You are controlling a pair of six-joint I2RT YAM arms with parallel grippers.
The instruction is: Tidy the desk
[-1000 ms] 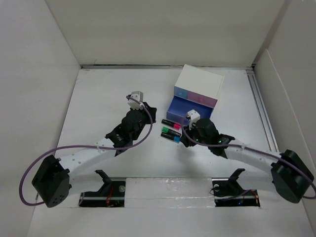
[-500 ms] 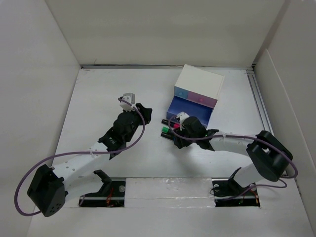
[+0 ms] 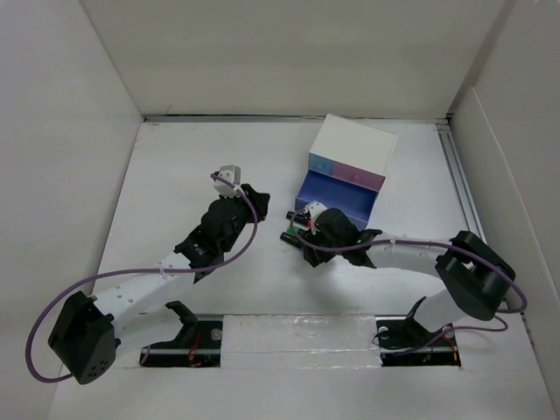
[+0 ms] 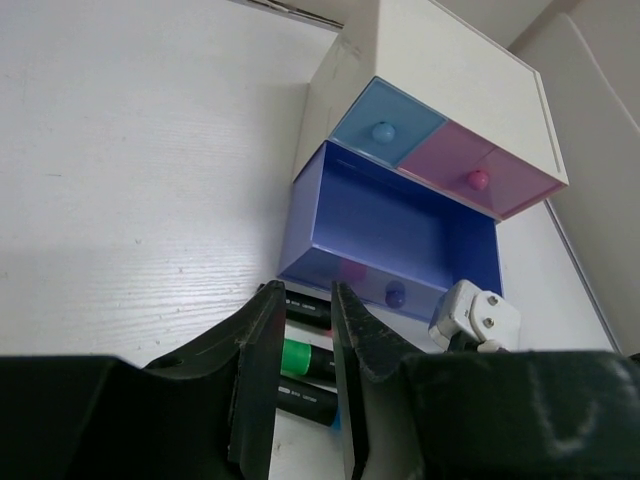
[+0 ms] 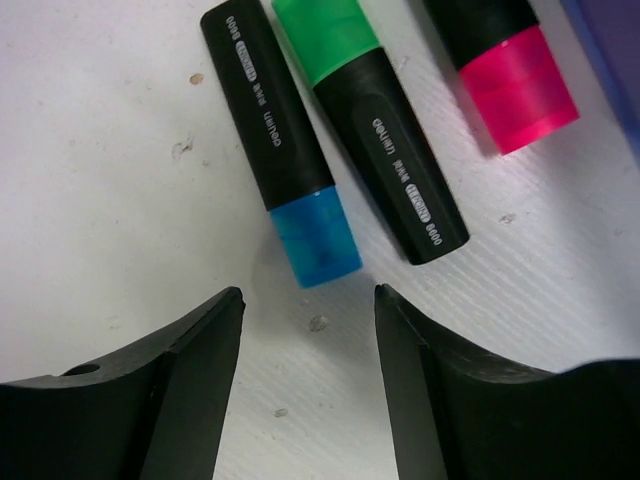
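Blue-capped marker (image 5: pixel 283 150) lies just ahead of the right jaws, wide open and empty; they should straddle its barrel squarely. Left jaws: narrowly apart, empty.

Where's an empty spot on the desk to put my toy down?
The desk is bare left of the left arm and beyond it. It is crowded before the open drawer: three highlighters lie there under the right gripper.
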